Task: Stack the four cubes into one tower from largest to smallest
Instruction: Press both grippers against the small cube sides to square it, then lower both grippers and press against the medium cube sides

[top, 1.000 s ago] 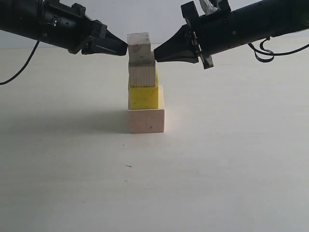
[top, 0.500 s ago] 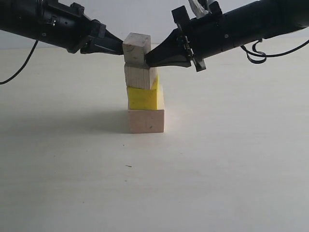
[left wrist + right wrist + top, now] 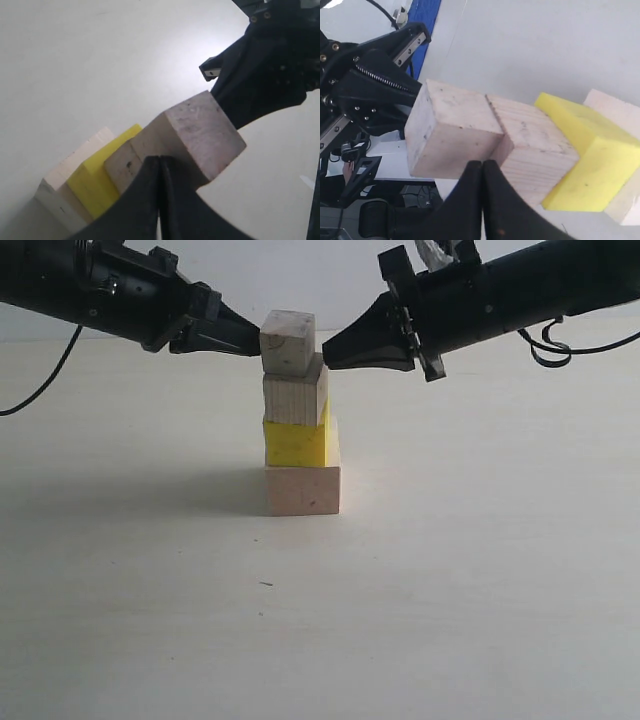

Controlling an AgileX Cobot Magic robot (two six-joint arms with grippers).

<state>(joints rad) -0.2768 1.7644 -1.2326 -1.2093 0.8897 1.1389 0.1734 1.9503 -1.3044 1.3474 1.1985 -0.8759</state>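
Note:
The tower stands mid-table: large pale cube [image 3: 303, 490] at the bottom, yellow cube [image 3: 297, 443] on it, medium wooden cube [image 3: 295, 398] above, and the smallest cube [image 3: 287, 341] on top, turned and slightly tilted. My left gripper [image 3: 258, 343] is shut, its tip against the smallest cube's left face. My right gripper [image 3: 327, 352] is shut too, its tip just right of that cube, close to its lower edge. The left wrist view shows the shut tips [image 3: 159, 159] against the top cube [image 3: 200, 132]; the right wrist view shows shut tips [image 3: 482, 162] at the seam under the top cube [image 3: 452, 131].
The pale table [image 3: 450, 570] spreads around the tower. A black cable [image 3: 545, 345] loops under the right arm, and another cable [image 3: 45, 380] hangs from the left arm. A wall rises behind.
The right gripper pushed left, skewing the two upper cubes leftward, then drew back to the right. The upper cubes have settled back nearer centre, the top one still turned. The left gripper held its place.

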